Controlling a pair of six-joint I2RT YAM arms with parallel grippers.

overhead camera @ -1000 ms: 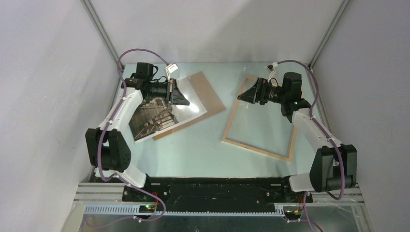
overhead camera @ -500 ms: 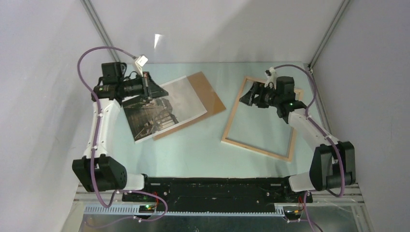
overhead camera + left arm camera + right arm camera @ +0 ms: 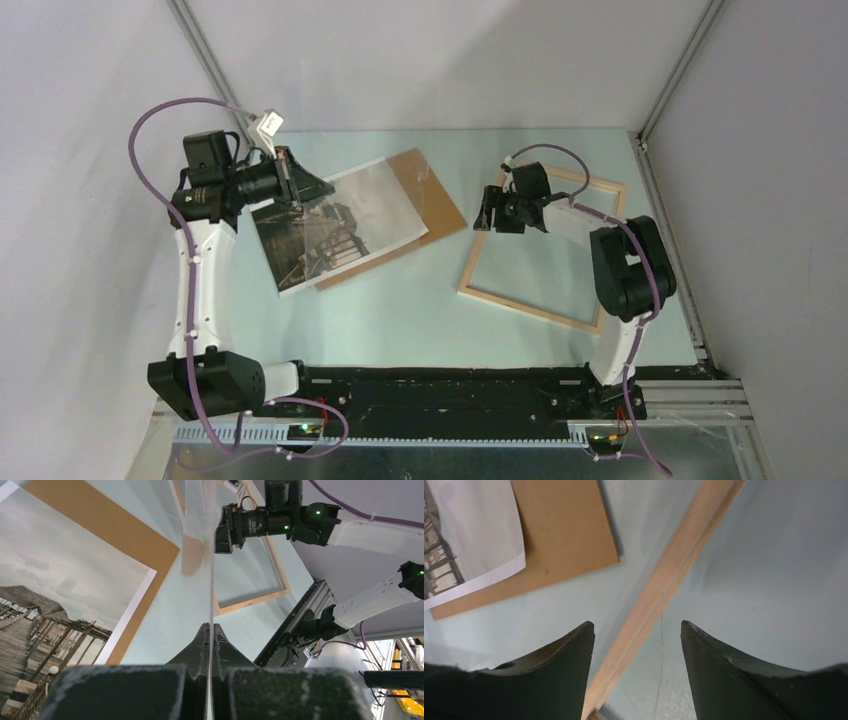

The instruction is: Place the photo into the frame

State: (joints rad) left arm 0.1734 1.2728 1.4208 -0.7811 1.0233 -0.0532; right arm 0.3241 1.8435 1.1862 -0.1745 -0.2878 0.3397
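A pale green counter (image 3: 420, 300) sits between plain grey walls, with both arms bolted at its near edge. The photo (image 3: 335, 235) lies flat on the left half, picture side up. It rests on a brown backing board (image 3: 435, 200) that shows past its near and right edges. The frame (image 3: 530, 309) lies flat on the right half, well apart from the photo, and bare counter shows through its opening. So the main step is not yet done, and nothing grips the photo.

The left gripper (image 3: 209, 630) is raised over the photo's far left corner, its fingers pressed together on a thin clear sheet (image 3: 196, 525). The sheet stands edge-on in the left wrist view. It looks like the frame's glazing, though that is a judgement.

The right gripper (image 3: 636, 627) hangs above the frame's left rail about midway along. Its fingers are apart, with the rail below the gap, and it clamps nothing.

What seems left is to deal with the clear sheet, pick up the photo, carry it across and seat it inside the rails.
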